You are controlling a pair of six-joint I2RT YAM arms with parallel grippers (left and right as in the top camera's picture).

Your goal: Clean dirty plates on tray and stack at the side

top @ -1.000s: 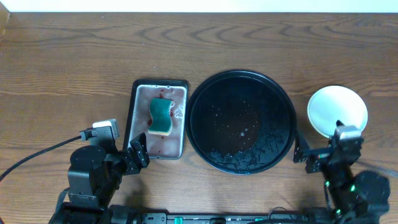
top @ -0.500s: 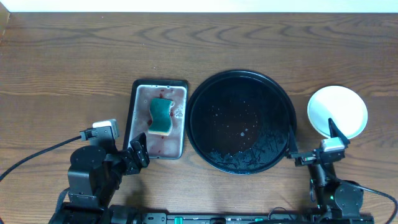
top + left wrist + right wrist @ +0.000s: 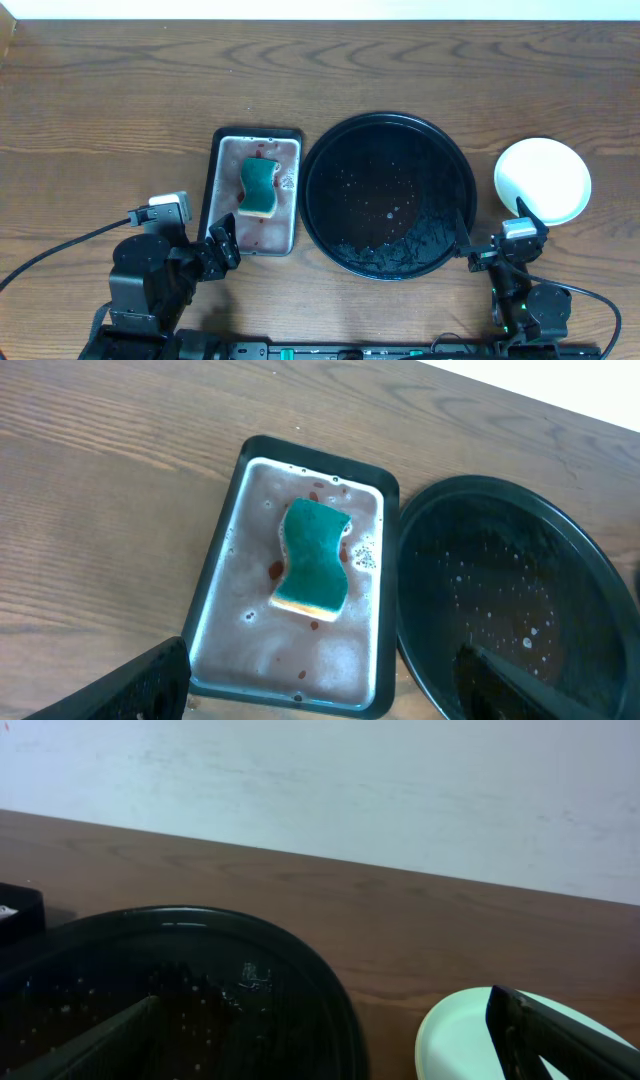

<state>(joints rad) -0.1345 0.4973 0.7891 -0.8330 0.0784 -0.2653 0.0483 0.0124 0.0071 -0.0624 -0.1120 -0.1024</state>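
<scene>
The black round tray [image 3: 455,160] [image 3: 585,575] [image 3: 310,990] sits mid-table and holds only water droplets and suds. To its right, on bare wood, a pale mint plate [image 3: 545,175] [image 3: 460,1040] looks clean; I cannot tell whether others lie under it. My right gripper [image 3: 494,226] [image 3: 320,1060] is open and empty near the front edge. One finger is by the tray's right rim, the other by the plate's near edge. My left gripper [image 3: 212,250] [image 3: 330,695] is open and empty in front of the metal pan.
A rectangular metal pan [image 3: 228,205] [image 3: 215,610] with reddish soapy water stands left of the tray. A green and yellow sponge [image 3: 259,187] [image 3: 313,557] lies in it. Bare wood-grain table [image 3: 320,70] spreads behind everything. A pale wall [image 3: 350,780] lies beyond.
The right arm has come down lower and shifted a little left, one finger still over the plate's near rim. Its jaws stay open. The left arm has not moved.
</scene>
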